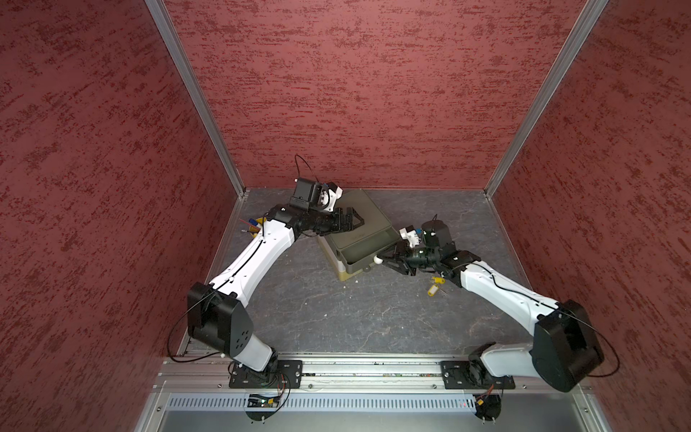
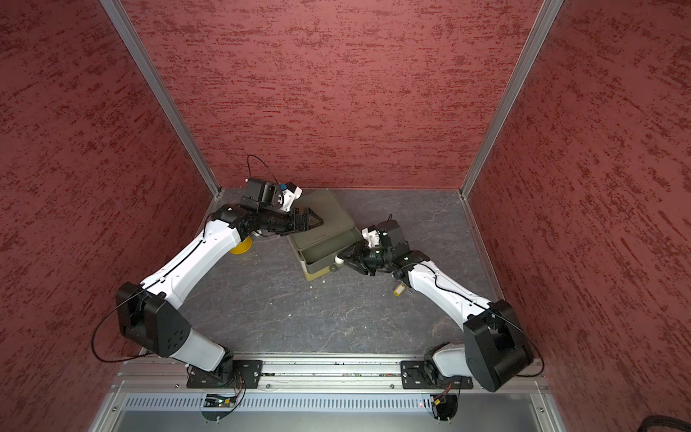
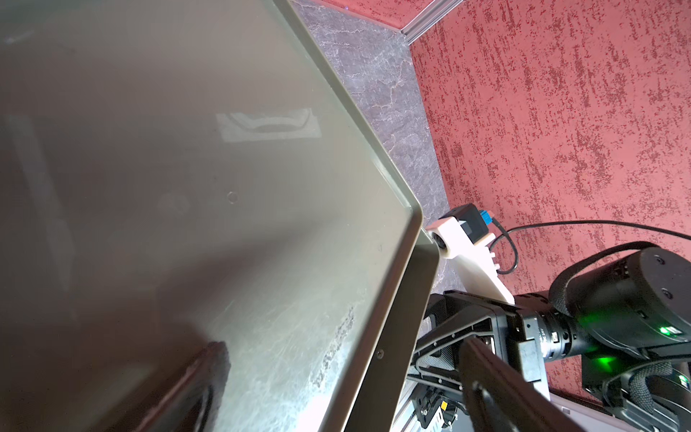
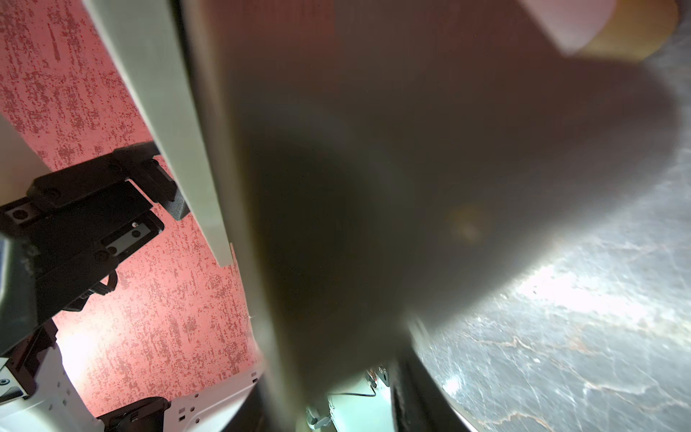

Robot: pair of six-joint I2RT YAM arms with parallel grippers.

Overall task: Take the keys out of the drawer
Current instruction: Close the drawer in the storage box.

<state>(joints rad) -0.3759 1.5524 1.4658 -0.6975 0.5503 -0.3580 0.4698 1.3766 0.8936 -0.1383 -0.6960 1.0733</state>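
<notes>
Standing on grey marbled tabletop (image 1: 336, 318), red-walled booth (image 1: 374, 93): drawer (image 1: 359, 263) open | left fingers (image 1: 354, 220) apart | right fingers (image 1: 392, 254) cannot tell

Red mottled walls (image 1: 374, 93) on three sides, aluminium corner posts (image 1: 195, 97). Floor (image 1: 336, 321) is dark grey, marble-veined, probably a printed sheet. Bright glare patches on it.

A grey marbled tabletop (image 1: 336, 310) spreads out before me, closed in on three sides by red mottled walls (image 1: 374, 93) that meet at aluminium corner posts (image 1: 194, 93). Off to my left sits a yellow round thing (image 2: 241, 247) (what it is I cannot tell). Along the near edge runs a metal rail (image 1: 374, 368), with a slotted grey duct (image 1: 355, 403) just beside it.
</notes>
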